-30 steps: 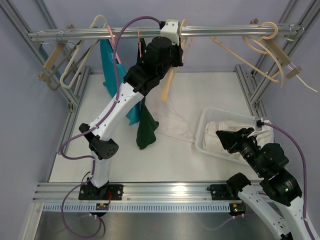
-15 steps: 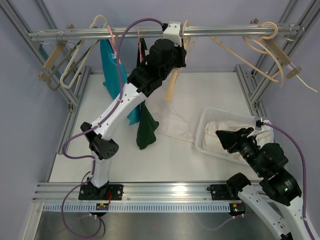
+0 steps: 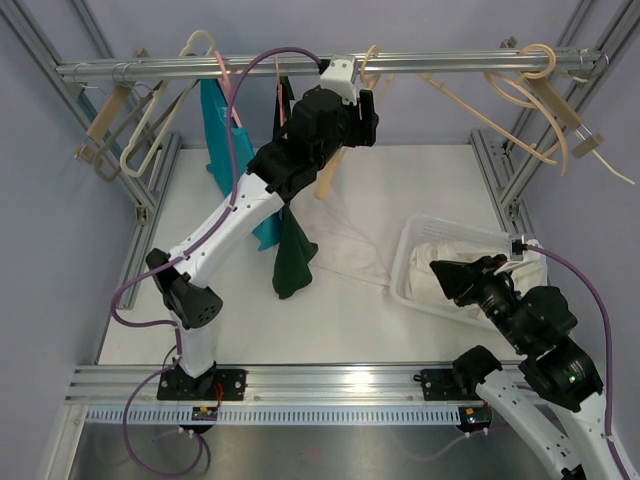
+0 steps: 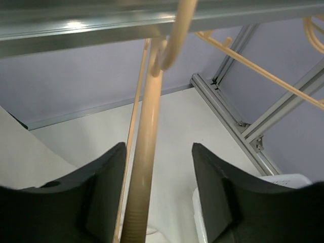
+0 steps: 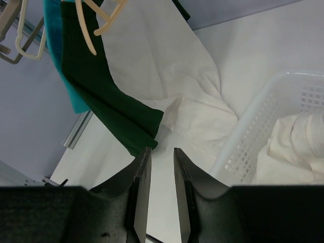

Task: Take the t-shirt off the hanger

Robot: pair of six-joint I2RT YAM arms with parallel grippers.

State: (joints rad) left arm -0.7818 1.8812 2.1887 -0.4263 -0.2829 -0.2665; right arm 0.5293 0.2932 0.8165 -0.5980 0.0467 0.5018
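From the top view, the white shirt (image 3: 345,240) lies crumpled on the table (image 3: 230,310), between the hanging green shirt (image 3: 293,260) and the basket (image 3: 403,262), and nothing of it seems to be on a hanger now. The left gripper (image 3: 355,115) is raised to the rail (image 3: 450,62), at the top of a bare beige hanger (image 3: 328,178) that slants down beneath it. The shirt sits below and a little right of that hand, well apart from it. The right gripper (image 3: 447,277) hovers over the basket's near corner, just beside the shirt's edge. I judge the removal itself done and the step in hand to be dealing with the empty hanger.

In the left wrist view, the fingers (image 4: 101,197) are spread wide. The hanger (image 4: 144,162) runs up between them without clearly touching either, and its hook appears to curl over the rail (image 4: 76,30). The next move likely calls for backing the hand straight off without knocking the hook loose.

In the right wrist view, the right gripper (image 5: 162,197) has only a narrow gap between its fingers and pinches nothing. The shirt (image 5: 162,66) spreads across the table ahead of it, one fold reaching the basket (image 5: 253,126) wall, with the green shirt (image 5: 109,101) hanging to its left.
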